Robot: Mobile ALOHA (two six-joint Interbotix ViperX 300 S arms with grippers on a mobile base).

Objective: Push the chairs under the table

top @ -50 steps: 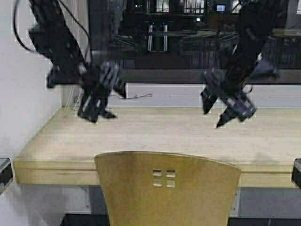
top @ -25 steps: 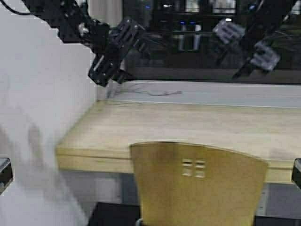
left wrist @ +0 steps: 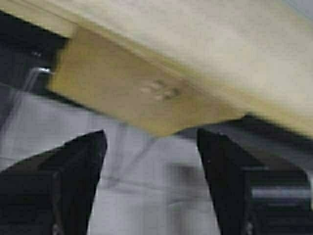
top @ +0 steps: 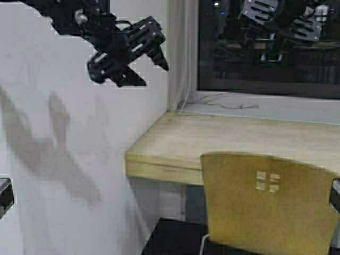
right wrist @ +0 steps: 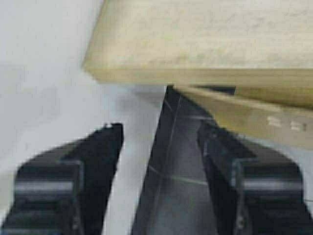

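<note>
Nearest me: one chair at about 5 o'clock in the high view, backrest toward me, its square cutouts showing, a chrome leg low at its left. Backrest overlaps the table's front edge; can't tell how far the seat sits under it.

Table just beyond, running from centre toward 3 o'clock, its left end against the white wall. A thin cable lies on the sill behind it, under the dark window.

My left gripper is up at 11 o'clock, in the air in front of the wall, touching nothing. Left wrist view: fingers spread wide, nothing between them, chair and table below.

My right gripper is high at 1 o'clock against the window. Right wrist view: fingers also wide apart and empty, table corner and chair back beyond them.
</note>
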